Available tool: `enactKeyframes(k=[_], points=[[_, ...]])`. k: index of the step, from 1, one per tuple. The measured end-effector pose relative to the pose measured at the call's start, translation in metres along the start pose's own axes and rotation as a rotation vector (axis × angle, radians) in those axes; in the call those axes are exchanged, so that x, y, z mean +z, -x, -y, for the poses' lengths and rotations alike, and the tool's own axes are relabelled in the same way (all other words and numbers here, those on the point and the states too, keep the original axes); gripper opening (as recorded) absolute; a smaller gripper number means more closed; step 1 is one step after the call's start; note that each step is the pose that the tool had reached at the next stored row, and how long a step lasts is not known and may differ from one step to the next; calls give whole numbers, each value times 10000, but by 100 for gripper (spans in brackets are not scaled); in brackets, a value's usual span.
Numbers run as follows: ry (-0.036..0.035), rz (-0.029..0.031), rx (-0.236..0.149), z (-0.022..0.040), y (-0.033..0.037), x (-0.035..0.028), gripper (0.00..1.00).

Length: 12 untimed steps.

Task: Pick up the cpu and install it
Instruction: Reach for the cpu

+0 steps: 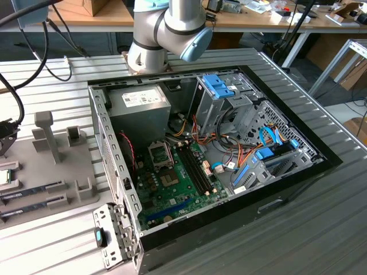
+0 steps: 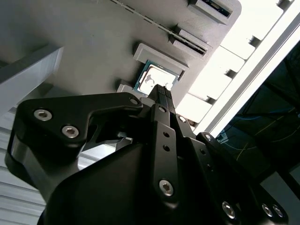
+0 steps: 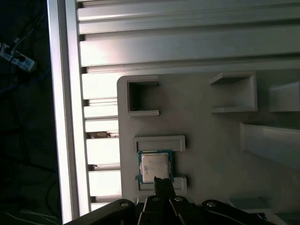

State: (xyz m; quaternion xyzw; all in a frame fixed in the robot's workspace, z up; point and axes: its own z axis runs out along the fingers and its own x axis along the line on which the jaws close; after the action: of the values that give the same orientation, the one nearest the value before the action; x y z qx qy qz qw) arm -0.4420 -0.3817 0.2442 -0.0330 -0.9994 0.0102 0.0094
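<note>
Tool (image 2: pixel 161 91) black body fills the near field in both wrist views, tip pointing at the cpu (image 3: pixel 155 164). Tip overlaps the cpu's near edge; can't tell if it's touching. The tool is closed.

Cpu lies flat, metal top up, in its slot on the grey tray (image 3: pixel 201 136), seated between two raised brackets. Not picked, not installed. Tray rests on the slatted metal counter (image 3: pixel 187 51), cpu slot near the tray's edge.

Exterior view: arm (image 1: pixel 172 26) is mounted behind the open case (image 1: pixel 258 206) and reaches off toward the exterior view's left, where the tray is. Case lies on its side on the counter, board (image 1: pixel 172 189) exposed. Socket (image 1: pixel 160 153) sits near the board's upper left part, beside the long slots; can't tell how its lid stands. Two sticks (image 1: pixel 34 188) lie in the tray's slots at the exterior view's left.
</note>
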Motion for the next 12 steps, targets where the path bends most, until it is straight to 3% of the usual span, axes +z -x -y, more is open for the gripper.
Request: enactKeyframes(k=[12], points=[[0,-1,0,-1,1,49,11]])
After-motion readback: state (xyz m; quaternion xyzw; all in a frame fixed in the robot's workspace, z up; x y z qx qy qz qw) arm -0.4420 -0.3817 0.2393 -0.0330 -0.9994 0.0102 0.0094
